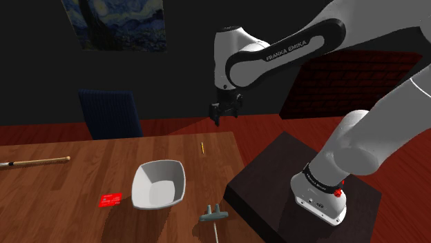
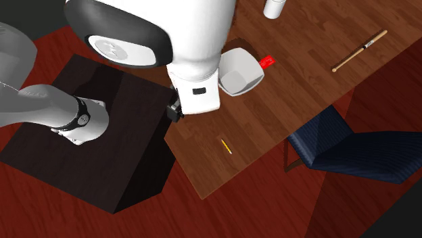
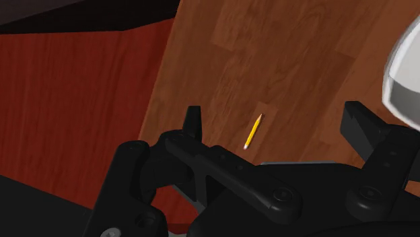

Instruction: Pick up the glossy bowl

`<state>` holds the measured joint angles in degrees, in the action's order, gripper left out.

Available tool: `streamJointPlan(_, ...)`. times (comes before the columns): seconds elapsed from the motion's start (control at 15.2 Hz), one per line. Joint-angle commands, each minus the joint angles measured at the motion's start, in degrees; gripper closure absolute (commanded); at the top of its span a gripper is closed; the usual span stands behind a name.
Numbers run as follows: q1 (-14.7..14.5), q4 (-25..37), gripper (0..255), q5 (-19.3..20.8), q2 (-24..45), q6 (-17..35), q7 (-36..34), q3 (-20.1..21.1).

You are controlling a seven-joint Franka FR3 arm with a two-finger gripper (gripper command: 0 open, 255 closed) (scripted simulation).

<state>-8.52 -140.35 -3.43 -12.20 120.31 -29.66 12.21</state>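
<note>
A white glossy bowl [image 1: 159, 184] with squarish sides sits upright on the wooden table [image 1: 83, 179]. In the second exterior view the bowl [image 2: 241, 73] is partly covered by the arm. In the wrist view an edge of the bowl [image 3: 405, 77] shows beside one finger. My black gripper [image 1: 226, 110] hangs well above the table's far corner, up and to the right of the bowl in the shoulder view. The gripper [image 3: 276, 125] is open, its fingers [image 3: 193, 125] wide apart with nothing between them, over a yellow pencil [image 3: 252, 131].
On the table lie the pencil [image 1: 202, 146], a red card [image 1: 110, 199] beside the bowl, a grey tool [image 1: 214, 217] near the front edge and a wooden stick [image 1: 34, 163]. A white cup [image 2: 276, 8] stands further off. A blue chair [image 1: 110, 114] stands behind the table. The dark stand [image 1: 304, 197] is at the right.
</note>
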Motion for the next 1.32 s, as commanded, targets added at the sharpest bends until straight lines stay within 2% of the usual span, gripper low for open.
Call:
streamJointPlan(0.0,-0.3,1.5,0,0.0,4.4,2.5,-1.5,0.9)
streamJointPlan(0.66,-4.1,13.5,0,2.5,26.4,10.4,-10.6,3.9)
streamJointPlan(1.25,-9.7,30.2,0,4.9,46.2,12.2,-16.7,3.6)
